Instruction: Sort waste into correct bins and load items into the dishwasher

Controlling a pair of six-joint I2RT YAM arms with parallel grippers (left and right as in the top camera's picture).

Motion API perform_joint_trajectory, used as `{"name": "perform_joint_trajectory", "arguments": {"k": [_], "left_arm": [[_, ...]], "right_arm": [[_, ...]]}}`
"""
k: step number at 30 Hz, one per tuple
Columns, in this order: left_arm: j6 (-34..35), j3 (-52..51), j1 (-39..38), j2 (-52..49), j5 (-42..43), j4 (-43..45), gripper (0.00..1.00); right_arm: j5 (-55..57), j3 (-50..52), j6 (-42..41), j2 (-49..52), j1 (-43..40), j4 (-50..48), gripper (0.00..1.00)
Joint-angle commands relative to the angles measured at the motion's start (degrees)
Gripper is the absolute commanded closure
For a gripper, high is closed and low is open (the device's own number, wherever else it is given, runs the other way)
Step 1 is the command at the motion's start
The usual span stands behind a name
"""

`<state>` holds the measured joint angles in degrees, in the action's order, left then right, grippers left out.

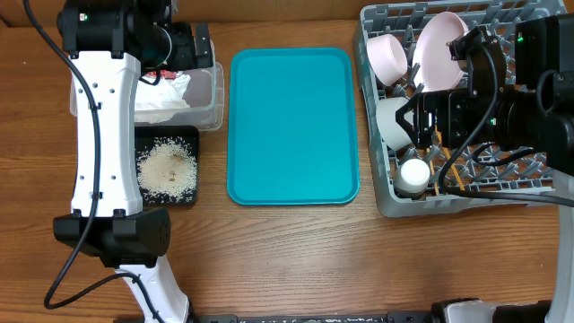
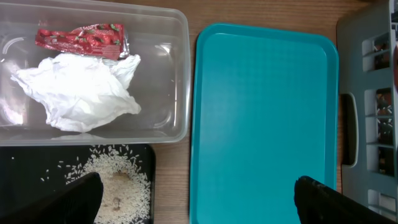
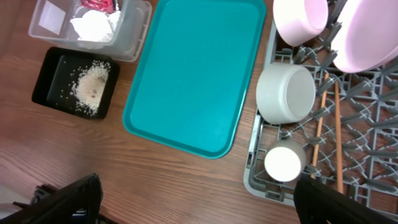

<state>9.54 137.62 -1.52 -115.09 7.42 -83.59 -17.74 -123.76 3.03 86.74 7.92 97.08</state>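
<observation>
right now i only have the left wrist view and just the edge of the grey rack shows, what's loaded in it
observer: a pale pink bowl, a pink plate, a white bowl and a small white cup all sit in the rack.
operator: ok and the chopsticks, in there too or still out on the table
observer: in there too, both lie in the rack just right of the white bowl and the cup.
</observation>
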Motion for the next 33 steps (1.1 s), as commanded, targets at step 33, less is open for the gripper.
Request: {"name": "perform_joint_trajectory", "arguments": {"k": [33], "left_arm": [[0.79,0.48,-0.55,-0.63,-0.37,0.02,0.00]], "right_arm": [[11.50,70.88,4.94,-40.76,-2.73,-74.55,0.00]]}}
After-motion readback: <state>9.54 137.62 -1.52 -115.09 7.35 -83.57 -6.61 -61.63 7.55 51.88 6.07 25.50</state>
